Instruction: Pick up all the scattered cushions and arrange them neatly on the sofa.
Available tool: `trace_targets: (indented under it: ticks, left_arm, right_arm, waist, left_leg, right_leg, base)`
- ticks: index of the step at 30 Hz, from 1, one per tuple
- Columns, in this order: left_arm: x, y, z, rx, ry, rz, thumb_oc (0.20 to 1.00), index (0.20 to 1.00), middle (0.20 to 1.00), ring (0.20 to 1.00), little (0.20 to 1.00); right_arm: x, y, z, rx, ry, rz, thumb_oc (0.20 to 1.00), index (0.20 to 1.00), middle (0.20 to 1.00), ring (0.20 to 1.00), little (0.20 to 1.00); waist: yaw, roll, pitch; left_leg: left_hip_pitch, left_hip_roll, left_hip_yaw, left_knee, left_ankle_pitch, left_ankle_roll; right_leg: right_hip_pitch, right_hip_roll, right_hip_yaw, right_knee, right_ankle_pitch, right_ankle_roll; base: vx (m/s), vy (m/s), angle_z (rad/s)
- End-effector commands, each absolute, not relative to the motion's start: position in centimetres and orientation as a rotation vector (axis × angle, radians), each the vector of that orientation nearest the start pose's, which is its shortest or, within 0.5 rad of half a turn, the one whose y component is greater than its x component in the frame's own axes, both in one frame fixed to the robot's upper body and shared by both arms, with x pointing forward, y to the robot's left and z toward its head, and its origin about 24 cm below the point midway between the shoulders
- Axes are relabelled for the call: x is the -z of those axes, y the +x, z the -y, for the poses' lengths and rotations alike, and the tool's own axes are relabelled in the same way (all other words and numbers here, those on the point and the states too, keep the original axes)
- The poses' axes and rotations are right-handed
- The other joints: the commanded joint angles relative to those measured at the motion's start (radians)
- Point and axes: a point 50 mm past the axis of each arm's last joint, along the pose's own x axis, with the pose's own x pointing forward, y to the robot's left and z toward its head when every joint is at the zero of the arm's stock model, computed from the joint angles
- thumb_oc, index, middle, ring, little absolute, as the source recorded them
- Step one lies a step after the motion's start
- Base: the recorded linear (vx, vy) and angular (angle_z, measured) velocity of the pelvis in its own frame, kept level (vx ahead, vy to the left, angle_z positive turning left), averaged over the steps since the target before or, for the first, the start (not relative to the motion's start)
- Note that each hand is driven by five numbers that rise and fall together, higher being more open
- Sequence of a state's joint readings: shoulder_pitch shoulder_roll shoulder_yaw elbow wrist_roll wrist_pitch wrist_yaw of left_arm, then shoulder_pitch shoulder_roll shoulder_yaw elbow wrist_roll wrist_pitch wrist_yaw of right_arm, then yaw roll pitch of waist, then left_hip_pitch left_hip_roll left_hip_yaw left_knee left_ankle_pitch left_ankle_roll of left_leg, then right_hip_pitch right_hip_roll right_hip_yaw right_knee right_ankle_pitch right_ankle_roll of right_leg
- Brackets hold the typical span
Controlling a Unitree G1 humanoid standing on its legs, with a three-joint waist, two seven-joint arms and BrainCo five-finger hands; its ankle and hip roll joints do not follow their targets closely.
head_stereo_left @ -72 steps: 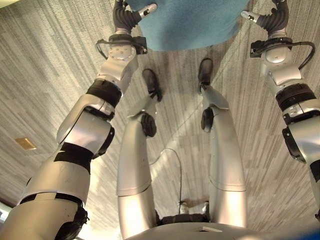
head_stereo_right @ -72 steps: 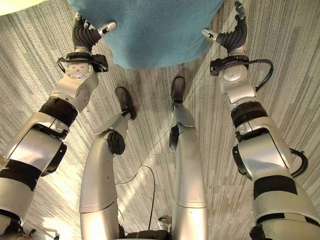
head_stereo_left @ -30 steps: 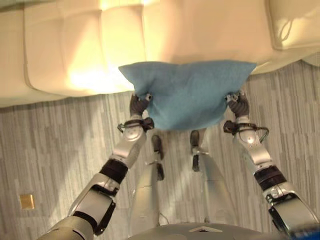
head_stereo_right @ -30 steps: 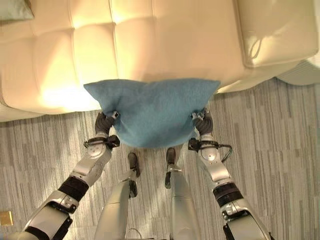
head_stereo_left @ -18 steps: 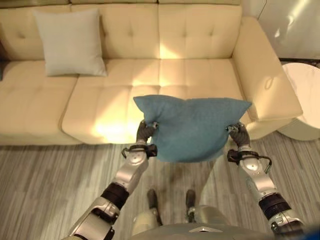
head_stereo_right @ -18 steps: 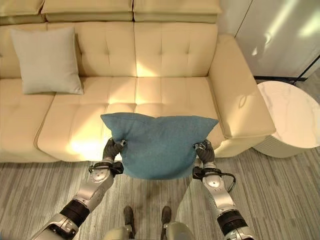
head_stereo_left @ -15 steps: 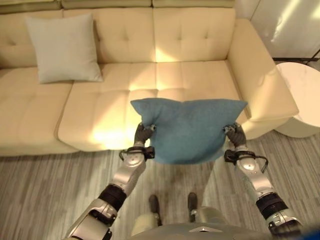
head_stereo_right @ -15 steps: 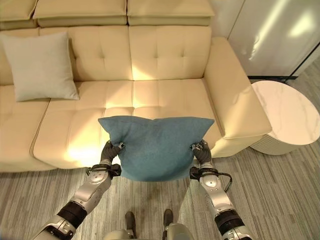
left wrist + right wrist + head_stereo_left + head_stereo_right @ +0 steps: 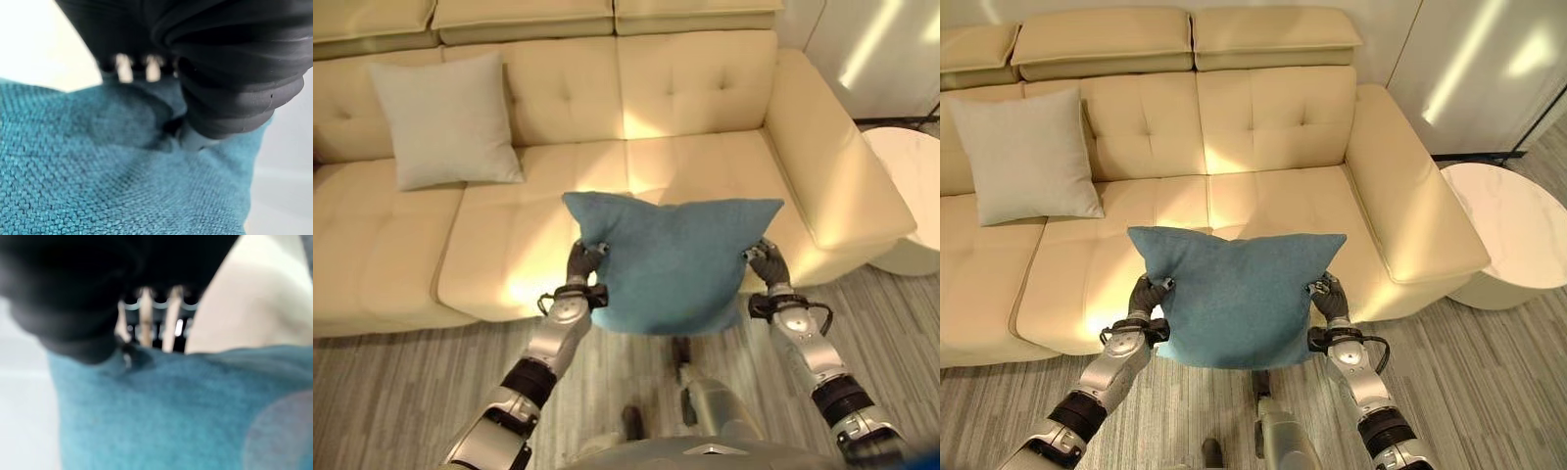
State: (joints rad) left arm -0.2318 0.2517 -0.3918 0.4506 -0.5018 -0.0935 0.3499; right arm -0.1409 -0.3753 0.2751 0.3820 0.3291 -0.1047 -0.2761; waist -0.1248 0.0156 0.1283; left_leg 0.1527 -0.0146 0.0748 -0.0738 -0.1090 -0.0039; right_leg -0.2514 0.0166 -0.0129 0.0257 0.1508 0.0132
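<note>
Blue cushion (image 9: pixel 1234 294) hangs at frame centre before the sofa (image 9: pixel 1273 196), left hand (image 9: pixel 1146 294) and right hand (image 9: pixel 1330 297) each gripping one side; grey cushion (image 9: pixel 1026 157) upper left.

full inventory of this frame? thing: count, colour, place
Sofa: 1, cream, tufted, across the far side.
Grey cushion: 1, pale grey, leaning on the sofa back, left part.
Blue cushion: 1, teal blue, held up in front of the sofa seat between both hands.
Side table: 1, round, white top, right of the sofa.
Floor: grey striped, in front of the sofa.
Left hand: gripping the blue cushion's left edge.
Right hand: gripping its right edge.
</note>
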Motion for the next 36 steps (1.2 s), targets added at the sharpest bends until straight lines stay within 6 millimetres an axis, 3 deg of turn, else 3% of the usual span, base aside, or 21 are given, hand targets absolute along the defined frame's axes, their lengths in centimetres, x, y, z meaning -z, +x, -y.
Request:
trace_targets:
  ticks: [1,2,3,5,7,9,10,11,13,15,16,18,20,24,26,36]
  left_arm:
    - [-4.6,30.0,-9.6,0.137,-0.172,-0.005,0.2,0.2,0.2,0.2,0.2]
    - [-4.5,29.9,-9.3,0.159,-0.177,-0.012,0.2,0.2,0.2,0.2,0.2]
    - [-4.3,29.9,-9.1,0.165,-0.18,-0.019,0.2,0.2,0.2,0.2,0.2]
    - [-4.2,29.8,-9.2,0.156,-0.18,-0.026,0.2,0.2,0.2,0.2,0.2]
    - [-3.7,29.6,-9.0,0.166,-0.155,-0.044,0.2,0.2,0.2,0.2,0.2]
    - [-3.6,29.5,-8.9,0.165,-0.143,-0.044,0.2,0.2,0.2,0.2,0.2]
    - [-3.7,29.6,-9.0,0.161,-0.142,-0.041,0.2,0.2,0.2,0.2,0.2]
    - [-3.9,29.6,-9.0,0.159,-0.141,-0.036,0.2,0.2,0.2,0.2,0.2]
    - [-3.7,29.5,-9.4,0.146,-0.145,-0.039,0.2,0.2,0.2,0.2,0.2]
    - [-4.3,29.7,-10.0,0.12,-0.142,-0.012,0.2,0.2,0.2,0.2,0.2]
    - [-4.3,29.7,-10.0,0.12,-0.142,-0.012,0.2,0.2,0.2,0.2,0.2]
    - [-4.6,29.7,-10.5,0.105,-0.137,0.005,0.2,0.2,0.2,0.2,0.2]
    - [-4.8,30.0,-10.9,0.085,-0.122,0.013,0.2,0.2,0.2,0.2,0.2]
    - [-5.4,30.7,-11.3,0.072,-0.108,0.035,0.2,0.2,0.2,0.2,0.2]
    - [-5.0,30.5,-11.6,0.054,-0.108,0.021,0.2,0.2,0.2,0.2,0.2]
    - [-5.3,31.1,-11.7,0.044,-0.096,0.019,0.2,0.2,0.2,0.2,0.2]
  right_arm:
    - [-5.2,29.2,17.2,0.013,-0.088,0.088,0.2,0.2,0.2,0.2,0.2]
    - [-5.0,28.8,17.5,0.026,-0.065,0.084,0.2,0.2,0.2,0.2,0.2]
    - [-5.1,28.9,17.6,0.024,-0.069,0.087,0.2,0.2,0.2,0.2,0.2]
    - [-5.0,28.9,17.5,0.024,-0.067,0.084,0.2,0.2,0.2,0.2,0.2]
    - [-4.6,28.4,17.9,0.044,-0.054,0.069,0.2,0.2,0.2,0.2,0.2]
    - [-4.3,28.4,17.9,0.049,-0.059,0.062,0.2,0.2,0.2,0.2,0.2]
    - [-4.2,28.5,17.7,0.049,-0.064,0.057,0.2,0.2,0.2,0.2,0.2]
    - [-4.2,28.5,17.6,0.049,-0.068,0.058,0.2,0.2,0.2,0.2,0.2]
    - [-4.3,28.6,17.3,0.037,-0.07,0.062,0.2,0.2,0.2,0.2,0.2]
    - [-4.7,29.4,16.1,0.011,-0.07,0.072,0.2,0.2,0.2,0.2,0.2]
    - [-4.7,29.4,16.1,0.011,-0.07,0.072,0.2,0.2,0.2,0.2,0.2]
    - [-5.0,29.9,15.2,-0.012,-0.066,0.082,0.2,0.2,0.2,0.2,0.2]
    - [-4.8,29.9,15.1,-0.011,-0.058,0.073,0.2,0.2,0.2,0.2,0.2]
    - [-4.9,30.3,15.2,-0.002,-0.05,0.065,0.2,0.2,0.2,0.2,0.2]
    - [-4.5,30.0,15.5,0.001,-0.058,0.047,0.2,0.2,0.2,0.2,0.2]
    - [-5.6,30.4,16.5,0.019,-0.107,0.084,0.2,0.2,0.2,0.2,0.2]
  waist:
    - [-0.014,-0.028,-0.055]
    - [-0.022,-0.047,-0.048]
    - [-0.019,-0.055,-0.044]
    - [-0.018,-0.058,-0.042]
    - [-0.004,-0.075,-0.04]
    - [0.007,-0.07,-0.042]
    - [0.022,-0.066,-0.036]
    - [0.03,-0.065,-0.033]
    - [0.03,-0.053,-0.045]
    - [0.051,-0.04,-0.055]
    - [0.054,-0.041,-0.054]
    - [0.061,-0.026,-0.035]
    - [0.057,-0.021,-0.029]
    - [0.053,-0.018,-0.048]
    - [0.037,-0.028,-0.058]
    - [0.015,-0.023,-0.1]
  left_leg:
    - [-0.075,-0.019,0.019,0.153,0.081,-0.081]
    - [-0.139,0.013,0.038,0.312,0.12,-0.118]
    - [-0.169,0.013,0.035,0.381,0.123,-0.124]
    - [-0.179,0.025,0.049,0.406,0.125,-0.119]
    - [-0.236,0.03,0.083,0.28,0.09,-0.074]
    - [-0.267,0.031,0.081,0.185,0.14,-0.075]
    - [-0.29,0.038,0.074,0.119,0.207,-0.087]
    - [-0.304,0.039,0.072,0.114,0.222,-0.09]
    - [-0.258,0.042,0.081,0.049,0.214,-0.08]
    - [-0.185,0.031,0.108,0.008,0.197,-0.055]
    - [-0.183,0.031,0.111,0.007,0.197,-0.055]
    - [-0.146,0.041,0.139,-0.004,0.189,-0.04]
    - [-0.136,0.043,0.138,-0.005,0.181,-0.035]
    - [-0.122,0.049,0.157,-0.014,0.158,-0.048]
    - [-0.104,0.046,0.159,-0.014,0.155,-0.059]
    - [-0.113,0.067,0.135,-0.014,0.157,-0.088]
  right_leg:
    - [0.121,-0.016,-0.005,-0.038,-0.045,0.114]
    - [0.156,-0.029,-0.014,-0.044,-0.055,0.094]
    - [0.172,-0.029,-0.022,-0.049,-0.061,0.085]
    - [0.188,-0.026,-0.03,-0.05,-0.072,0.075]
    - [0.231,-0.036,-0.028,-0.05,-0.1,0.076]
    - [0.246,-0.023,-0.018,-0.056,-0.106,0.077]
    - [0.27,-0.01,-0.002,-0.066,-0.116,0.075]
    - [0.281,-0.007,0.008,-0.066,-0.123,0.074]
    - [0.284,0.001,0.013,-0.057,-0.14,0.079]
    - [0.264,-0.018,0.017,0.034,-0.155,0.114]
    - [0.263,-0.019,0.02,0.037,-0.157,0.115]
    - [0.183,-0.034,0.017,0.207,-0.134,0.155]
    - [0.145,-0.043,0.028,0.245,-0.145,0.151]
    - [0.145,-0.121,-0.012,0.054,-0.096,0.164]
    - [0.17,-0.133,-0.005,-0.008,-0.069,0.177]
    - [0.253,-0.106,-0.047,-0.113,-0.083,0.155]
  base:
    - [0.13,-0.158,0.44]
    - [0.1,-0.187,0.36]
    - [0.15,-0.228,0.47]
    - [0.1,-0.1,0.4]
    - [0.24,-0.088,0.12]
    - [0.24,-0.018,-0.05]
    - [0.22,0.028,-0.22]
    - [0.24,0.068,-0.23]
    - [0.21,0.111,-0.39]
    - [0.2,0.184,-0.77]
    - [0.07,0.142,-0.73]
    - [0.02,0.123,-0.67]
    - [0.01,0.077,-0.66]
    - [0.06,-0.042,-0.11]
    - [0.12,-0.059,-0.05]
    - [0.08,-0.095,0.11]
